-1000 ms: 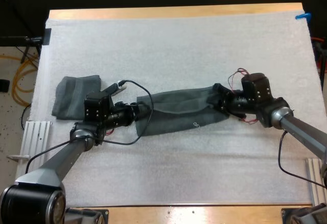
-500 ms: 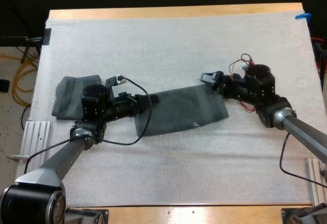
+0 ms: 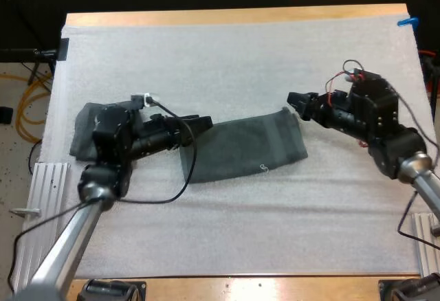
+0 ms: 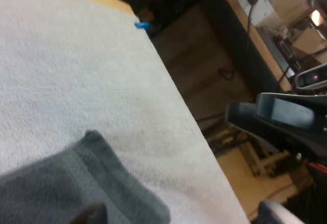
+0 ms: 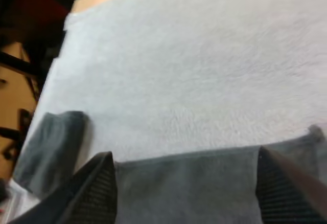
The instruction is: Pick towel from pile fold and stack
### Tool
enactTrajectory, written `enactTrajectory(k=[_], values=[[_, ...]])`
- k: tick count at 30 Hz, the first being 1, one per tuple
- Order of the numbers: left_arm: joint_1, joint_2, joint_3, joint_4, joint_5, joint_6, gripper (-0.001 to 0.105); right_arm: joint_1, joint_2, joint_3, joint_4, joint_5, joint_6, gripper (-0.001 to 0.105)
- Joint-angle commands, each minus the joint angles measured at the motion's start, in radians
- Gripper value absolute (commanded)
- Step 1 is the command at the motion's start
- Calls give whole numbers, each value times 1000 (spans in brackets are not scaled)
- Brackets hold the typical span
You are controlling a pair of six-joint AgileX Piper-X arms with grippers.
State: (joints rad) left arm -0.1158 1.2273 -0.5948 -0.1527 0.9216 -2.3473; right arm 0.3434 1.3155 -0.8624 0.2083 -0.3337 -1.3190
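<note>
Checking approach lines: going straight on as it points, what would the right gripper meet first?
Either the spread dark grey-green towel or the bare white mat beyond its far edge; the open right gripper is raised, but its exact height is unclear, so it might pass over the towel.

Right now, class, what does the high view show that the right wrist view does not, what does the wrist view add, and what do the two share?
High view, not the wrist view: the left gripper at the left end of the flat towel. Right wrist view, not the high view: the right fingers up close, standing wide apart and clear of the flat towel. Shared: the flat towel, the folded towel beyond its left end, and the mat.
</note>
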Motion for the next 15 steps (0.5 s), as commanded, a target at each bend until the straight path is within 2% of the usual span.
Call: enactTrajectory(k=[1, 4, 7, 12, 15], values=[[0, -50, -7, 36, -26, 6, 58, -3, -32, -21, 59, 27, -50, 58], [0, -153, -11, 138, -94, 24, 58, -3, -81, -55, 158, 74, -92, 58], [0, -259, -23, 263, -175, 83, 58, -3, -119, -91, 251, 123, -122, 58], [0, -444, -71, 562, -317, 200, 58, -3, -169, -149, 412, 195, -174, 58], [0, -531, -100, 693, -376, 238, 58, -3, -190, -175, 496, 203, -188, 58]])
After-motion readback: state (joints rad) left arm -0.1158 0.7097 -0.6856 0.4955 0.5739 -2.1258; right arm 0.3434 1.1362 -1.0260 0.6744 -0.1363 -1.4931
